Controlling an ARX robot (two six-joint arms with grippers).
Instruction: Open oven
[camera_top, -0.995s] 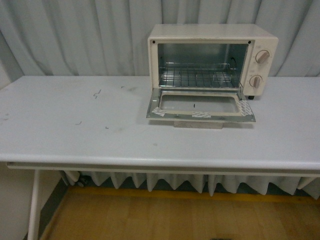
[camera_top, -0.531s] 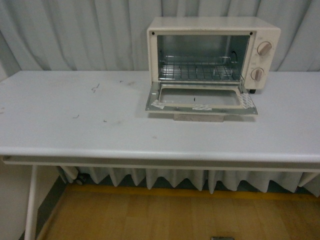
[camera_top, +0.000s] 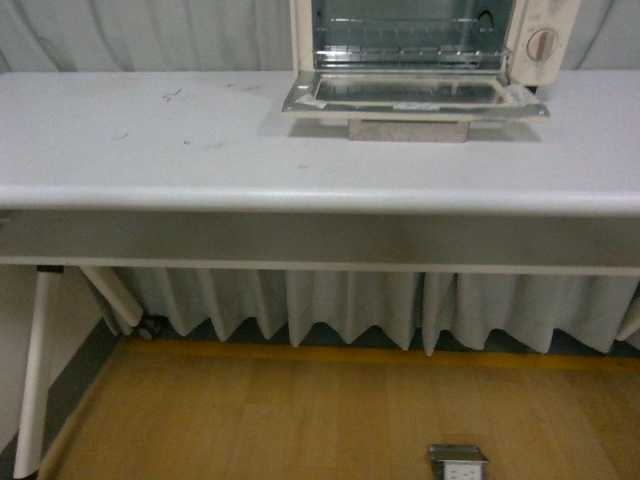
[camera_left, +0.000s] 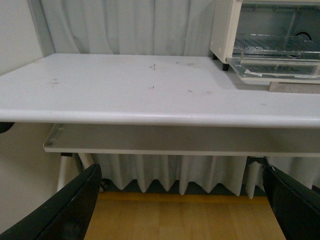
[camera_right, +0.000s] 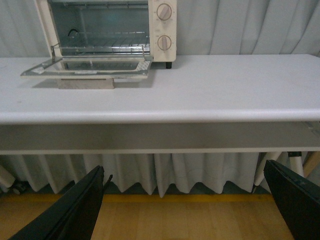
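At upper right of the front frame the toaster oven (camera_top: 430, 45) sits door down, task apparently done; both grippers' jaws spread wide, empty, below the table (camera_top: 200, 150); retreat clear.

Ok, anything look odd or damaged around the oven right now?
Mostly fine. The oven door lies fully open and level, with white tape strips stuck at its corners. The table has some small dark scuff marks. Nothing spilled or broken.
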